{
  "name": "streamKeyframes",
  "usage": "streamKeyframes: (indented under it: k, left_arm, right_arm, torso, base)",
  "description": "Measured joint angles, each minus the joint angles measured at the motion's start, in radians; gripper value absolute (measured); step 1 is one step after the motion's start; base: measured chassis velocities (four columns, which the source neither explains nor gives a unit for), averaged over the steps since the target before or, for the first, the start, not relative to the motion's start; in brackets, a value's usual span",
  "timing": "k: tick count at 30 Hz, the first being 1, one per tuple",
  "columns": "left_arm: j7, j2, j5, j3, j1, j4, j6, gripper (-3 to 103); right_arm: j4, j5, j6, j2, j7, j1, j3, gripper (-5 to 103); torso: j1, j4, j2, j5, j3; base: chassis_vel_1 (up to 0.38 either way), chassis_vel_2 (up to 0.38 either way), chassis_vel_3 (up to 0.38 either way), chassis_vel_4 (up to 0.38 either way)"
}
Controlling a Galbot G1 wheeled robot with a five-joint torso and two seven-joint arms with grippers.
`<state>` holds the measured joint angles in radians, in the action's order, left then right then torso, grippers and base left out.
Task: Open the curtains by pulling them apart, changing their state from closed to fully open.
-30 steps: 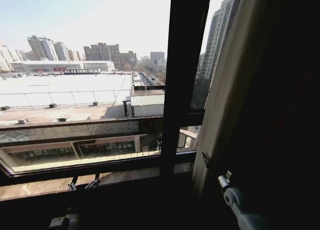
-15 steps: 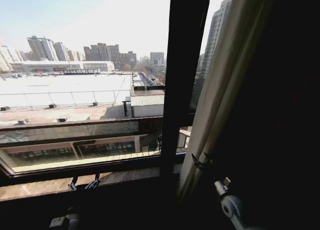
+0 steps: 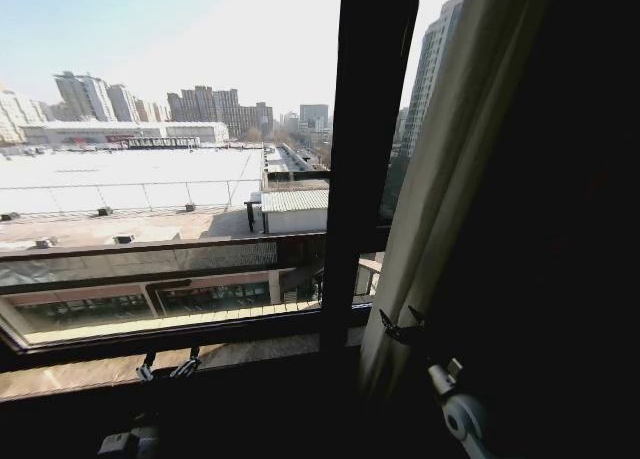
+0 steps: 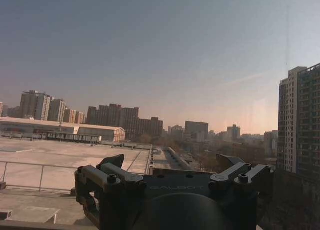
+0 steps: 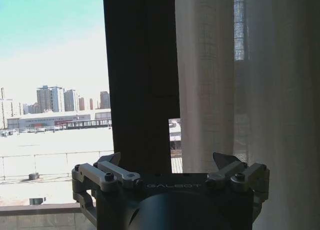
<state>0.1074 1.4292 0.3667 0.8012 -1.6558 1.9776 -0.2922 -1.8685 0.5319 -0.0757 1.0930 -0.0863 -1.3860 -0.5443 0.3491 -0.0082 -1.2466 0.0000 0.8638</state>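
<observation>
While our left gripper [image 3: 166, 367] sits low at 7 o'clock near the sill w/ fingers spread on nothing, our right gripper [image 3: 402, 327] at 5 o'clock, fingers also spread, is at the edge of the curtains [image 3: 455, 179], bunched at 3 o'clock beside the window frame bar [image 3: 362, 159].

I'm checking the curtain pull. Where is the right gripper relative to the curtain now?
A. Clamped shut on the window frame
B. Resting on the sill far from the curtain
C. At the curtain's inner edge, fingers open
C: the right gripper sits open at the curtain's inner edge.
</observation>
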Motion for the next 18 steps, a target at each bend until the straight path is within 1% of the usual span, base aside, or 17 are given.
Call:
streamKeyframes:
  k: [9, 15, 18]
  left_arm:
    - [0.0, 0.0, 0.0, 0.0, 0.0, 0.0, 0.0, 100]
    - [0.0, 0.0, 0.0, 0.0, 0.0, 0.0, 0.0, 100]
    - [0.0, 0.0, 0.0, 0.0, 0.0, 0.0, 0.0, 100]
  right_arm:
    - [0.002, 0.0, 0.0, 0.0, 0.0, 0.001, -0.001, 100]
    - [0.002, 0.0, -0.001, 0.0, 0.0, 0.001, -0.001, 100]
    - [0.003, 0.0, -0.001, 0.0, 0.0, 0.001, -0.001, 100]
  torso:
    - [0.0, -0.0001, 0.0, 0.0001, 0.0]
    - [0.0, 0.0, 0.0, 0.0002, 0.0]
    - [0.0, -0.0001, 0.0, 0.0001, 0.0]
  base:
    - [0.016, 0.009, -0.009, -0.011]
    - [0.119, 0.104, -0.116, -0.089]
    - [0.183, 0.183, -0.201, -0.196]
